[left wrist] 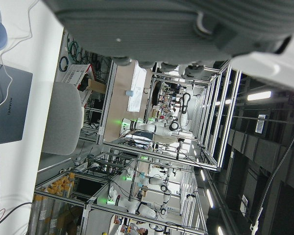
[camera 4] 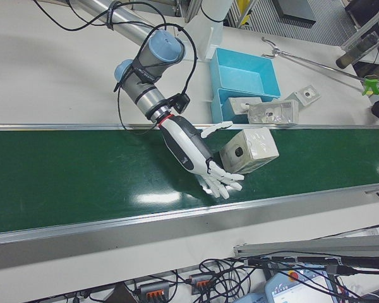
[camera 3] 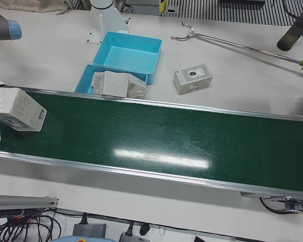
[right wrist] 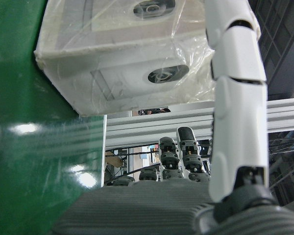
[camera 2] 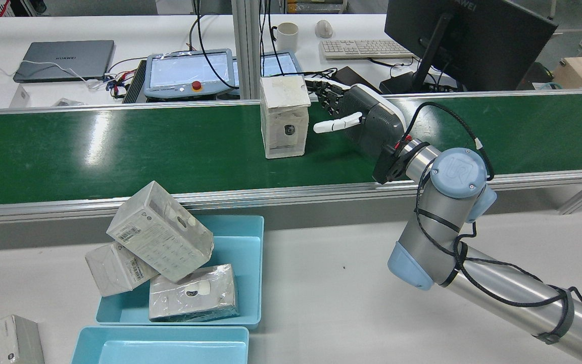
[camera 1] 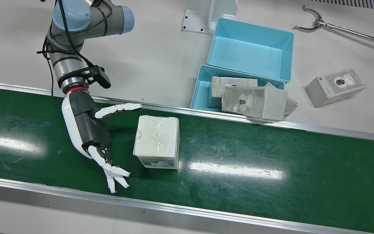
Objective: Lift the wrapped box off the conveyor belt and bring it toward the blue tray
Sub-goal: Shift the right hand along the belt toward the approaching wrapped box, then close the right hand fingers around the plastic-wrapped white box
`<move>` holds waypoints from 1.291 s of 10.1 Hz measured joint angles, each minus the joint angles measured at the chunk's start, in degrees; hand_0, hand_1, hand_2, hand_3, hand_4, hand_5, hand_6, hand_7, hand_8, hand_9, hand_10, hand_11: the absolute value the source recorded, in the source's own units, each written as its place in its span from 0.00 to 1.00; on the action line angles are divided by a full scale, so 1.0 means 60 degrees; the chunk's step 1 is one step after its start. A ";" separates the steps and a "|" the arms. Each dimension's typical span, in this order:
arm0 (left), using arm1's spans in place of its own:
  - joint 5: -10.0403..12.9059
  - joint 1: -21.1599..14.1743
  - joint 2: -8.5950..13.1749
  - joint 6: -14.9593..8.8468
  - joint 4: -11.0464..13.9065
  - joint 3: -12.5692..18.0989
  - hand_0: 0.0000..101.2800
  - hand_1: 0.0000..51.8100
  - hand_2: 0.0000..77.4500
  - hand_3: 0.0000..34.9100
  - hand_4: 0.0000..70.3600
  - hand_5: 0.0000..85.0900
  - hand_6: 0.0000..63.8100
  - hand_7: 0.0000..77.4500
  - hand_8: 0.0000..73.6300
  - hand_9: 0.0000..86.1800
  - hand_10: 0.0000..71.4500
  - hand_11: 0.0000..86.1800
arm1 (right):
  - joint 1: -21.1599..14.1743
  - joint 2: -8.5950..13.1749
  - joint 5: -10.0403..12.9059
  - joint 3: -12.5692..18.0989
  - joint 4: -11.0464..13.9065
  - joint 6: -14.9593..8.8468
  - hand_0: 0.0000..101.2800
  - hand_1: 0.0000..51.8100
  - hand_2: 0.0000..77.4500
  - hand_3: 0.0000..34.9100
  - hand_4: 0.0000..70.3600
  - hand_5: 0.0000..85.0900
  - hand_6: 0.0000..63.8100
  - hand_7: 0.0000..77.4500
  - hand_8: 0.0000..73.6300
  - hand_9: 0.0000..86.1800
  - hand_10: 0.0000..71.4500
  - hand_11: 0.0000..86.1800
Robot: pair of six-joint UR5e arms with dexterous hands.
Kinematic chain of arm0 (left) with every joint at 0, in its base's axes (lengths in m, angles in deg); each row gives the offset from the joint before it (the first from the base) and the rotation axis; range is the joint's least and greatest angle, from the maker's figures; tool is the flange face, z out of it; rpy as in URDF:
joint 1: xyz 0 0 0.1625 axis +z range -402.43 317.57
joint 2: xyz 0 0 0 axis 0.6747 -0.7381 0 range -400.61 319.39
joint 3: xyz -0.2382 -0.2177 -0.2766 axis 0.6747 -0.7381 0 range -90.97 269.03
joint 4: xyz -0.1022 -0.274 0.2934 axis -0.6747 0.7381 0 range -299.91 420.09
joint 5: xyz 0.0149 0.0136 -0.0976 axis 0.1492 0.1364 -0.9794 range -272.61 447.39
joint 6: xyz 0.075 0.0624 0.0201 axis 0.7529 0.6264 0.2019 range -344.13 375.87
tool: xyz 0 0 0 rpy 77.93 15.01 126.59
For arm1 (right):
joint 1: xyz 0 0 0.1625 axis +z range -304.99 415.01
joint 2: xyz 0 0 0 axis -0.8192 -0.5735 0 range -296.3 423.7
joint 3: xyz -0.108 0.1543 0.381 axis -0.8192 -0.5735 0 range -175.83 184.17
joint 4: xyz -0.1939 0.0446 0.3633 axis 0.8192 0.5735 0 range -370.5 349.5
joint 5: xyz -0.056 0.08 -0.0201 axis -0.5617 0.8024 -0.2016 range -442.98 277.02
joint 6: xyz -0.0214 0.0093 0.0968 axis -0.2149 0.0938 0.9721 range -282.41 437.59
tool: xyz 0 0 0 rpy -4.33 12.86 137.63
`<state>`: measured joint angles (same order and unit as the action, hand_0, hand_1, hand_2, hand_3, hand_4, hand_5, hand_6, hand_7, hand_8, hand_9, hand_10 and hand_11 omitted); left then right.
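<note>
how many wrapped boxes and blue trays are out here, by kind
Plastic-wrapped boxes: 5. One on the green belt, three at the nearer blue tray, one loose on the table.
Blue plastic trays: 2.
Total: 7

Long green conveyor belt crossing from 9 to 3 o'clock, plastic-wrapped white box tilted at its 9 o'clock end, two light blue plastic trays at 11 o'clock, one holding wrapped grey boxes, lone grey box at 12 o'clock, long metal grabber pole at 1 o'clock
</note>
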<state>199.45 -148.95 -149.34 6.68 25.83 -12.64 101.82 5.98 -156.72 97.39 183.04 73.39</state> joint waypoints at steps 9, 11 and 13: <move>0.0000 0.0000 0.0000 0.0000 0.0000 0.0000 0.00 0.00 0.01 0.00 0.00 0.01 0.01 0.01 0.01 0.00 0.01 0.01 | -0.0049 0.0018 0.0000 -0.0099 0.0017 -0.0035 0.49 0.40 0.23 0.00 0.16 0.24 0.10 0.11 0.01 0.06 0.00 0.01; 0.0000 0.0001 0.0000 0.0000 0.0000 0.0000 0.00 0.00 0.01 0.00 0.00 0.01 0.01 0.01 0.01 0.01 0.01 0.01 | -0.0048 0.0100 0.0001 -0.0118 0.0087 -0.0033 0.53 0.38 0.38 0.00 0.20 0.44 0.27 0.29 0.21 0.20 0.00 0.01; 0.0000 0.0000 0.0000 0.0000 0.0000 0.0000 0.00 0.00 0.01 0.00 0.00 0.01 0.01 0.01 0.01 0.00 0.01 0.01 | 0.0049 0.0371 -0.0080 -0.0017 0.0447 0.0019 0.57 0.23 0.40 0.00 0.36 0.60 0.50 0.44 0.50 0.42 0.31 0.22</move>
<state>199.45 -148.95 -149.34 6.68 25.83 -12.64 102.12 8.21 -157.20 97.29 185.72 73.51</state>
